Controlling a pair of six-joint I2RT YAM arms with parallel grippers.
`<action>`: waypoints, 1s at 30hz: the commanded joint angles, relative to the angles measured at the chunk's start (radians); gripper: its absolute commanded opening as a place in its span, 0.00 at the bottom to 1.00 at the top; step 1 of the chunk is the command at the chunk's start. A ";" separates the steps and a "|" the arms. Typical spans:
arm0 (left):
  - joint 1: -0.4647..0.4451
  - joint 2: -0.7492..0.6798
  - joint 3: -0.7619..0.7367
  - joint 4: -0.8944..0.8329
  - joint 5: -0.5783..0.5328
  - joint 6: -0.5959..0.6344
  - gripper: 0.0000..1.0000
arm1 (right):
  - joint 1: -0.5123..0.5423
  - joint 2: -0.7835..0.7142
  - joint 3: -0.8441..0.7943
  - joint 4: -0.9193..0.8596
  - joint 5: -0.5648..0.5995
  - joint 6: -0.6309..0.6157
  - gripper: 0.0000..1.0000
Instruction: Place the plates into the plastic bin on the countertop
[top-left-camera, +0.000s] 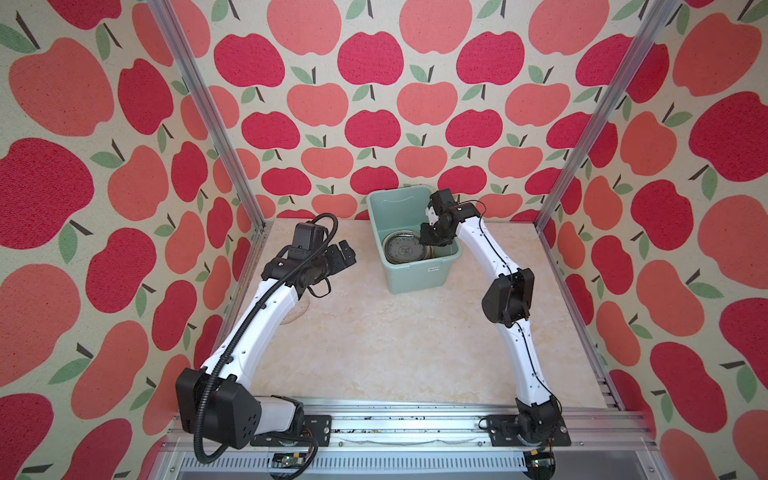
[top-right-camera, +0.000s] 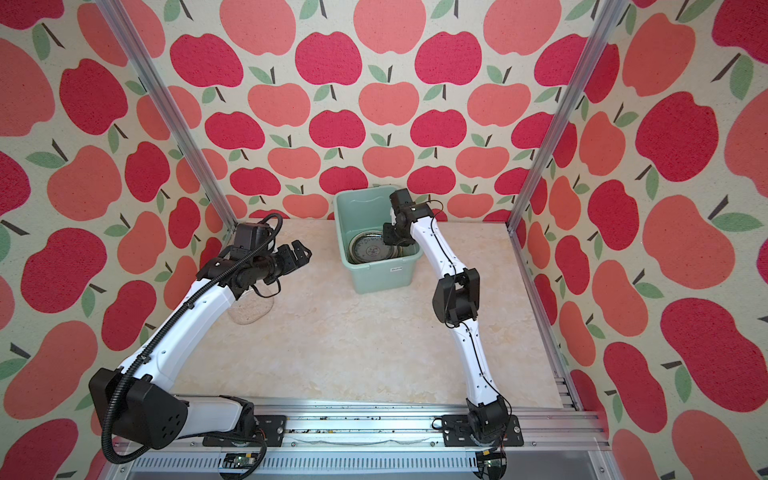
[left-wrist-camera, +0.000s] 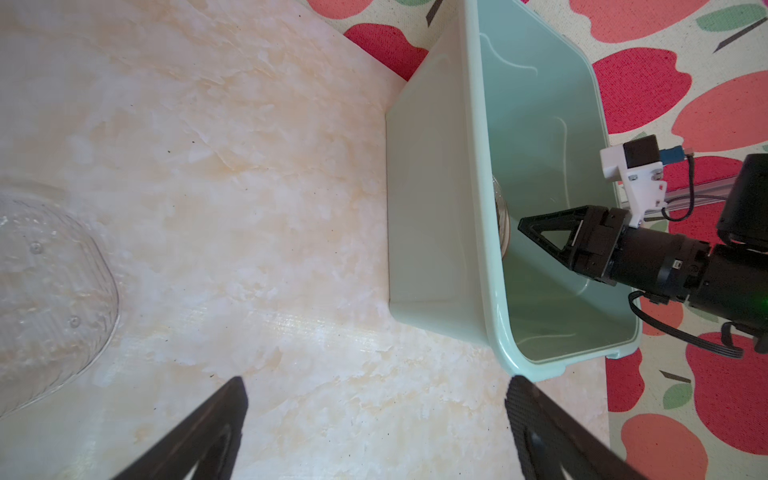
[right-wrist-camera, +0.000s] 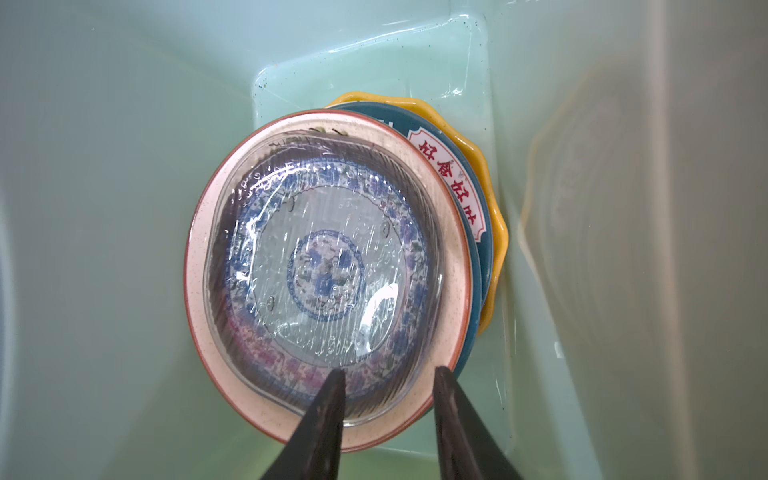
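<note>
**Desk:** Where is the bin?

**Operator:** I have the bin (top-left-camera: 419, 278) at the back edge of the countertop (top-left-camera: 395, 345), about the middle of that edge. Its label faces me.

**Desk:** And the plates?

**Operator:** A stack lies flat on the bin floor, toward the front wall. Through the right wrist camera I read it from the top down. First comes a clear plate (right-wrist-camera: 266, 199), with a blue plate (right-wrist-camera: 326, 268) showing through it. Under those is a cream plate (right-wrist-camera: 198, 266) with a reddish rim, then a teal plate (right-wrist-camera: 478, 266) with red characters. A yellow plate (right-wrist-camera: 500, 232) is lowest, its scalloped edge just beside a bin wall.

**Desk:** What is your right tool doing?

**Operator:** The right gripper (right-wrist-camera: 388, 372) is inside the bin, pointing down at the near edge of the stack. Its jaws stand a little apart with nothing between them. The tips sit over the clear plate's rim, and I cannot tell whether they touch it.

**Desk:** And the left?

**Operator:** The left gripper (left-wrist-camera: 376, 382) hangs above the countertop to the left of the bin, apart from it. Its jaws are spread wide and it is empty.

**Desk:** Is anything outside the bin?

**Operator:** One loose plate (top-right-camera: 251, 309), clear glass, lies flat by the countertop's left edge in the back half. In both top views my left arm partly covers it.
</note>
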 joint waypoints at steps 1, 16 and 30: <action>0.021 -0.053 0.023 -0.103 -0.047 -0.060 0.99 | -0.007 -0.074 0.021 -0.005 0.003 -0.003 0.40; 0.277 -0.174 -0.053 -0.611 -0.063 -0.287 0.97 | 0.143 -0.443 -0.125 -0.005 -0.102 -0.065 0.52; 0.582 -0.296 -0.259 -0.520 -0.184 -0.124 0.84 | 0.406 -0.941 -0.927 0.540 -0.320 -0.095 0.54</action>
